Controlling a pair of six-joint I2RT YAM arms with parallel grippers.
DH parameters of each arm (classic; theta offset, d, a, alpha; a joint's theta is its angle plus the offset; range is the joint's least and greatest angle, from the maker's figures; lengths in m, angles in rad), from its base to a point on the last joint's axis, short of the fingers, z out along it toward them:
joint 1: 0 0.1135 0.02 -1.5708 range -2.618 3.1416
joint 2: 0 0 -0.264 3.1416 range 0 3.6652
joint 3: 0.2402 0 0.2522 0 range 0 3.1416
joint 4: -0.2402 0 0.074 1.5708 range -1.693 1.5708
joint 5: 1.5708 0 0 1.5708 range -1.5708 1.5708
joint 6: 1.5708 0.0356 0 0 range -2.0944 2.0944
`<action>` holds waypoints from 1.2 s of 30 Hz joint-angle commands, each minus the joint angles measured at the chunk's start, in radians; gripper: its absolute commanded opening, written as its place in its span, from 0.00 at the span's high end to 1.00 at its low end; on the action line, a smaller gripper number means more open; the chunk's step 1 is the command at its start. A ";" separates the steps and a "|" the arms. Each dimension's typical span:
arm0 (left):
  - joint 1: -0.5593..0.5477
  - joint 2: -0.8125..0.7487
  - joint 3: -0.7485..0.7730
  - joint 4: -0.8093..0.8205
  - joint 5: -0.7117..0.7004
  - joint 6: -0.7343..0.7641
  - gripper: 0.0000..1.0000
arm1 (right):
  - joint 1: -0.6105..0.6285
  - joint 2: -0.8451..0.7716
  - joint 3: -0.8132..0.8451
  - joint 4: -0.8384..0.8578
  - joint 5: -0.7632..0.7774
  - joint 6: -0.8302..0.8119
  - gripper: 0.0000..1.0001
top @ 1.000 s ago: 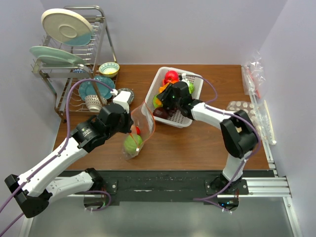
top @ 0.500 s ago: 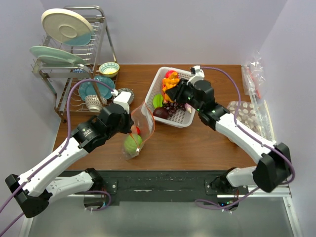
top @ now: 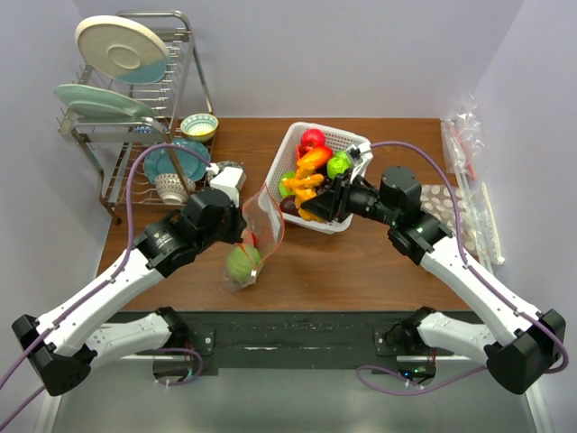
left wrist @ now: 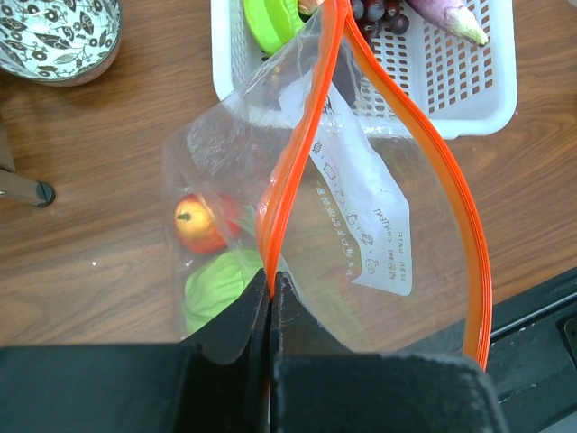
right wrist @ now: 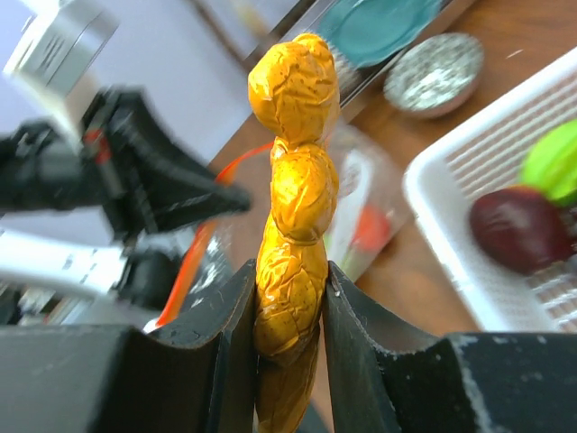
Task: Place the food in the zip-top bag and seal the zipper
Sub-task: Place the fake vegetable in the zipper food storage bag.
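The clear zip-top bag (top: 261, 225) stands on the table with its mouth open, the orange-red zipper (left wrist: 297, 153) spread in a loop. My left gripper (left wrist: 270, 275) is shut on the zipper's near end. Inside the bag lie a small red-yellow apple (left wrist: 196, 223) and a green food (left wrist: 216, 289). My right gripper (right wrist: 290, 289) is shut on a lumpy yellow-orange food (right wrist: 293, 180), held upright over the near left corner of the white basket (top: 347, 221), just right of the bag's mouth. More food fills the basket.
In the basket are a red apple (top: 312, 138), green pieces (top: 338, 164) and a dark purple food (top: 290, 206). A dish rack (top: 135, 90) with plates and bowls stands back left. Blister packs (top: 442, 194) and clear packets (top: 464, 135) lie at the right.
My right gripper has come up out of the basket holding the yellow food and moved toward the basket's near side. The left arm and bag have stayed still.
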State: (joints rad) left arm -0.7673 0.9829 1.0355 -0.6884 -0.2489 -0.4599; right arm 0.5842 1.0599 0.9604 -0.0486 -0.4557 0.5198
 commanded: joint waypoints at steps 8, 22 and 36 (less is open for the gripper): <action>-0.003 0.013 0.018 0.053 0.014 -0.002 1.00 | 0.150 0.028 0.044 0.024 -0.014 0.193 0.71; -0.003 -0.004 0.021 0.056 0.017 -0.008 1.00 | 0.240 0.104 0.094 -0.151 0.296 0.437 0.64; -0.003 -0.006 0.023 0.056 0.011 -0.002 1.00 | 0.281 0.225 0.245 -0.195 0.374 0.510 0.20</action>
State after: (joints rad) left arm -0.7673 0.9962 1.0359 -0.6678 -0.2382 -0.4606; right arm 0.8364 1.2724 1.1397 -0.2508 -0.1078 1.0058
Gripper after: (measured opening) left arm 0.021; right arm 0.723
